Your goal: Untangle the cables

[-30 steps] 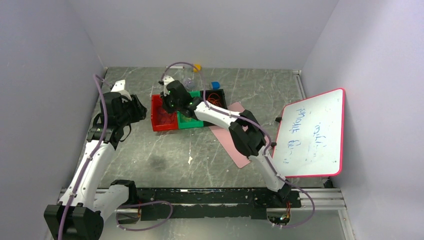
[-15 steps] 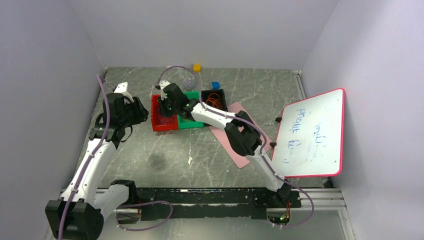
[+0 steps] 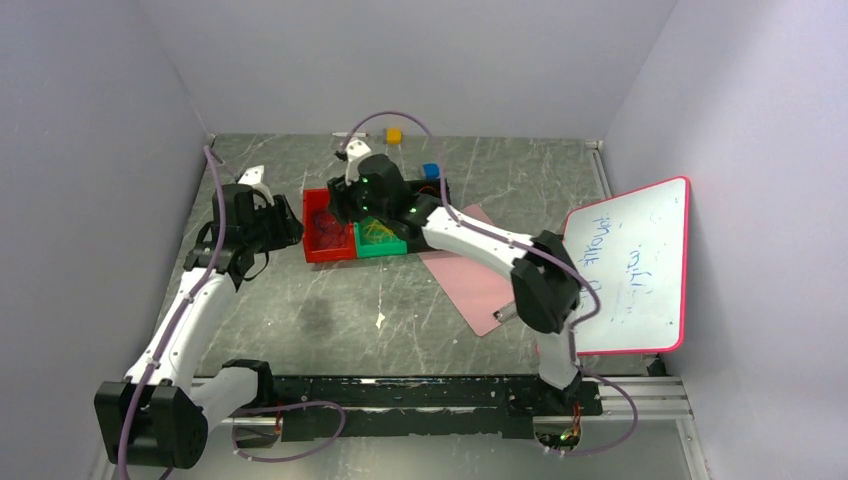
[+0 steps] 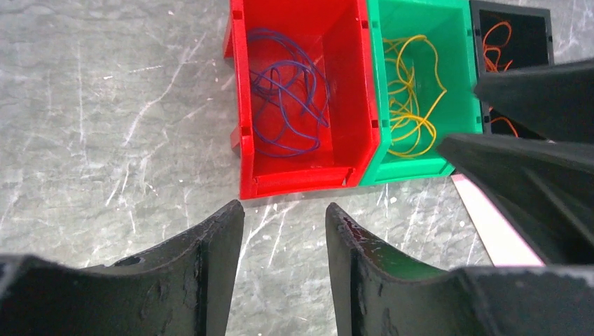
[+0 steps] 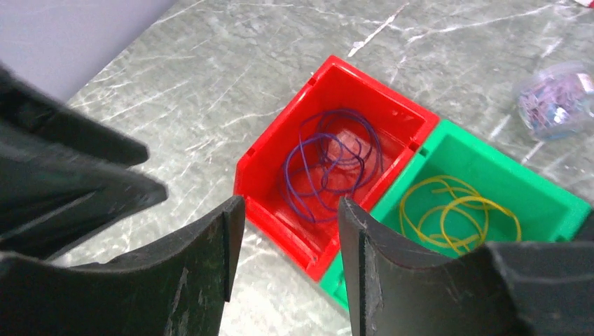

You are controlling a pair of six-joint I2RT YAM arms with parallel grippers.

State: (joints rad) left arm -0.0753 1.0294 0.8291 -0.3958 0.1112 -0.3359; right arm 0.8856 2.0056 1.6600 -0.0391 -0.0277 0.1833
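The cables lie sorted by colour in three bins. Dark purple-blue loops (image 4: 287,91) fill the red bin (image 3: 322,243). Yellow loops (image 4: 413,91) sit in the green bin (image 3: 380,245). Orange loops (image 4: 499,40) show in the black bin (image 4: 511,14), which my right arm partly covers. My right gripper (image 5: 291,204) hovers over the far-right side of the red bin, open and empty; in the top view the right gripper (image 3: 340,207) is above that bin. My left gripper (image 4: 284,208) is open and empty over bare table just left of the red bin.
A pink-framed whiteboard (image 3: 625,270) leans at the right. A pink sheet (image 3: 480,285) lies under my right arm. Behind the bins are a yellow block (image 3: 394,135), a blue piece (image 3: 431,170) and a clear tub of small purple bits (image 5: 557,105).
My right gripper has gone from shut to open above the red bin, and that arm's elbow has swung right. My left gripper has crept right, closer to the red bin.
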